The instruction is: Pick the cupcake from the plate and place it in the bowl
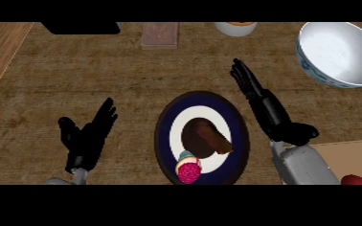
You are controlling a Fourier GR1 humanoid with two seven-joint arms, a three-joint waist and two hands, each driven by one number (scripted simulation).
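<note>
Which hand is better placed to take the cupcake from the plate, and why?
Probably the right hand. It is open beside the plate's right rim, on the same side as the bowl. The left hand rests open farther left of the plate. The cupcake lies at the plate's near edge.

My left hand (86,136) rests open near the lower left edge, and my right hand (263,106) lies open to the right of it. The plate (237,136) sits between them, just beside my right hand. On the plate, the cupcake (188,168) lies on its side at the near edge, with a larger piece of food (205,138) behind it. The bowl (331,52) stands beyond my right hand, further right. A block (160,34) lies at the far edge, beyond both hands.
</note>
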